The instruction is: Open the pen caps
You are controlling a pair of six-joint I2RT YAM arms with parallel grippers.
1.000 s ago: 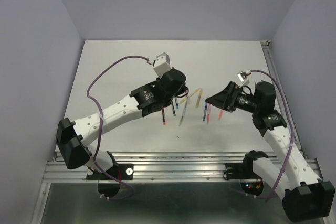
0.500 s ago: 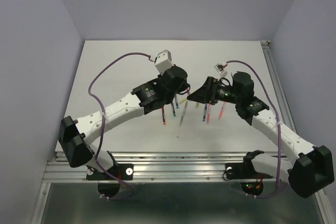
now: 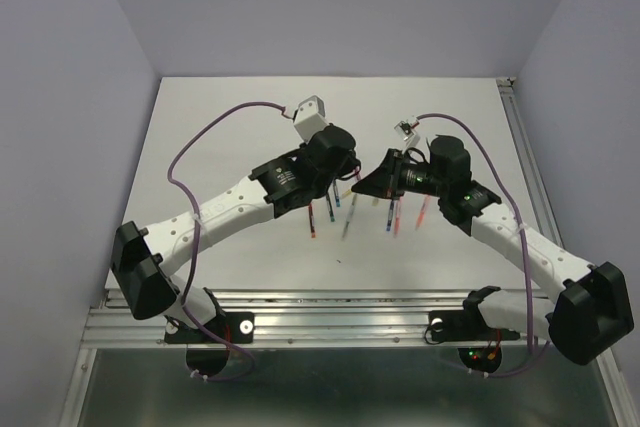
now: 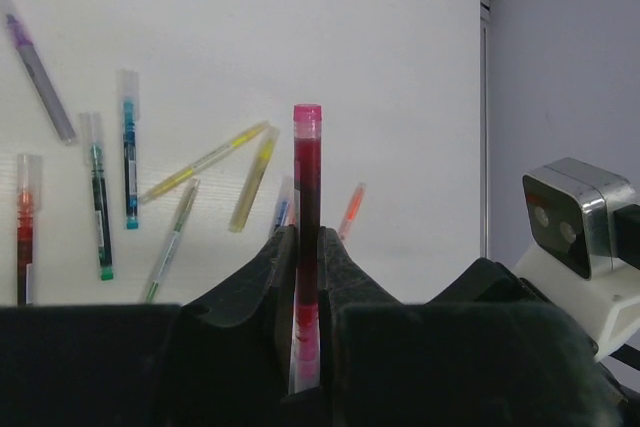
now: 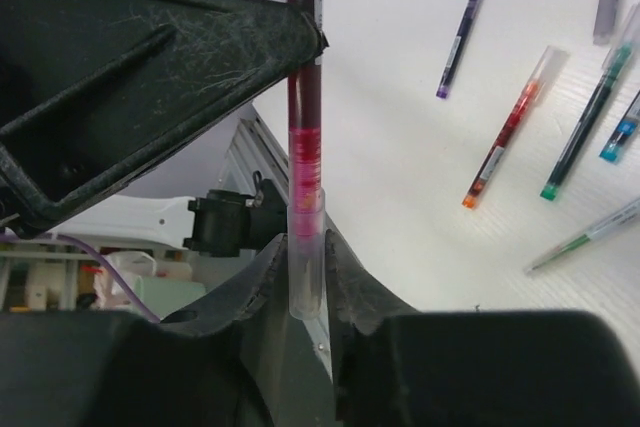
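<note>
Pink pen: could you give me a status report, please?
Left tool shut on pink pen. Right tool flanks its clear cap, grip unconfirmed. Nothing blocking.

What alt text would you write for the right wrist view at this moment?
The right gripper grips the clear cap at the lower end of an upright dark red pen, whose body the left gripper holds higher up. Beyond them, loose pens in purple, red, green and blue lie on the white table.
</note>
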